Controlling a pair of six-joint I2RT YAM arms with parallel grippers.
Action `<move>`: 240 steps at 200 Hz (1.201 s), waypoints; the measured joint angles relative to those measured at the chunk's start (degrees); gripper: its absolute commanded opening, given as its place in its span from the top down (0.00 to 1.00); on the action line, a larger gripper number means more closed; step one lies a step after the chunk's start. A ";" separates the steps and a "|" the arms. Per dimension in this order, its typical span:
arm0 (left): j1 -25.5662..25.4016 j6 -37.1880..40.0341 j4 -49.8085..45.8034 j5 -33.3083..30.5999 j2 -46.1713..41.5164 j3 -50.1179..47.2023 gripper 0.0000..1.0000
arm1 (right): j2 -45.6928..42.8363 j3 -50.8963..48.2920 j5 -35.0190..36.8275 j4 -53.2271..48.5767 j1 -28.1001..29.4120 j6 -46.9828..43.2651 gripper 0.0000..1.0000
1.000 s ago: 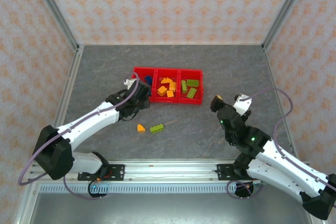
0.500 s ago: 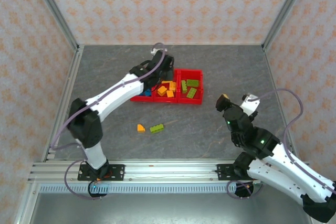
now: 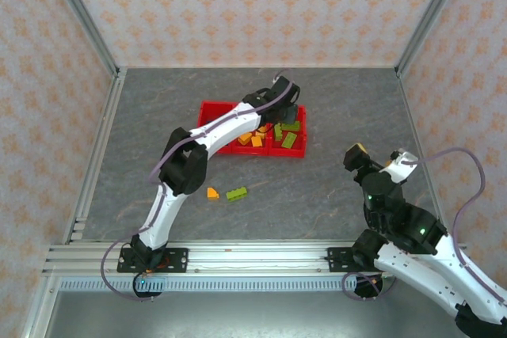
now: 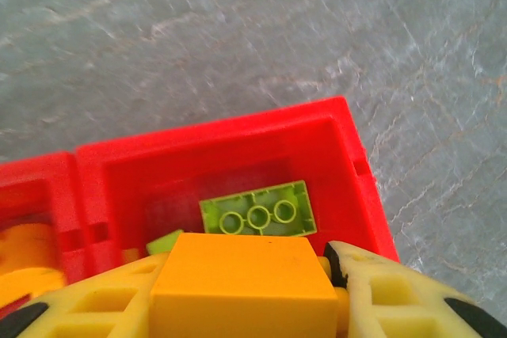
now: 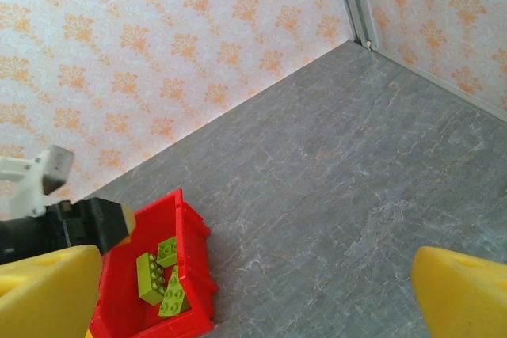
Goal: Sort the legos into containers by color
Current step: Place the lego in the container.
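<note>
My left gripper is shut on an orange lego and hangs over the right-hand bin of the red containers. A lime green lego lies upside down in that bin. From above, the left arm reaches across the containers, with its gripper over the right bin. Orange legos fill the middle bin and green ones the right bin. My right gripper stands open with nothing in it, off to the right of the containers. Its wrist view has its fingers wide apart.
An orange lego and a green lego lie loose on the grey table in front of the containers. Patterned walls with metal corner posts enclose the table. The right wrist view catches the right bin with several green legos.
The left arm swung from beside the left bin up and rightward across the containers to above the right bin, still gripping the orange lego. The right arm drew back to the right.
</note>
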 measured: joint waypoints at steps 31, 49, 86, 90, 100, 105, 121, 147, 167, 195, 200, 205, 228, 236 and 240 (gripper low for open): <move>-0.26 -0.59 0.94 0.48 0.20 -1.36 0.79 | 0.00 0.07 0.00 -0.55 0.00 0.15 0.00; -0.26 -1.03 2.40 -0.68 -2.60 -6.10 0.79 | 0.00 0.07 0.09 -0.55 0.00 0.11 0.00; -0.26 -2.36 4.55 -6.51 -14.19 -19.12 0.76 | 0.00 0.07 0.39 -0.52 0.00 -0.09 0.00; -0.26 -2.51 4.66 -7.08 -15.26 -19.89 0.76 | 0.00 0.07 0.39 -0.52 0.00 -0.09 0.01; -0.11 -2.64 4.83 -8.59 -17.79 -21.22 0.75 | 0.00 0.07 0.39 -0.50 0.00 -0.11 0.00; -0.07 -2.91 4.98 -9.22 -18.75 -21.62 0.75 | 0.00 0.07 0.39 -0.50 0.00 -0.11 0.00; 0.33 -3.48 5.60 -10.71 -20.24 -21.94 0.73 | 0.00 0.07 0.37 -0.48 0.00 -0.22 0.00; 2.21 -4.66 5.64 -10.36 -19.32 -22.32 0.72 | 0.02 0.07 0.37 -0.48 0.00 -0.33 0.01; 4.72 -5.55 5.64 -8.79 -17.18 -22.36 0.72 | 0.07 0.07 0.37 -0.48 0.00 -0.31 0.00; 7.56 -6.03 5.60 -7.76 -14.47 -22.29 0.59 | 0.07 0.07 0.35 -0.48 0.00 -0.31 0.00; 7.89 -6.03 5.51 -7.39 -14.03 -22.18 0.54 | 0.07 0.07 0.35 -0.48 0.00 -0.31 0.01; 8.07 -5.97 5.18 -7.15 -13.66 -21.81 0.49 | 0.07 0.07 0.35 -0.48 0.00 -0.31 0.00; 8.15 -6.29 3.96 -6.49 -12.35 -19.43 0.28 | 0.04 0.07 0.37 -0.48 0.00 -0.33 0.01; 8.15 -6.21 3.67 -6.36 -12.35 -18.91 0.23 | 0.04 0.07 0.37 -0.48 0.00 -0.33 0.01; 8.15 -5.95 3.63 -6.29 -12.35 -18.51 0.20 | 0.07 0.07 0.35 -0.48 0.00 -0.33 0.00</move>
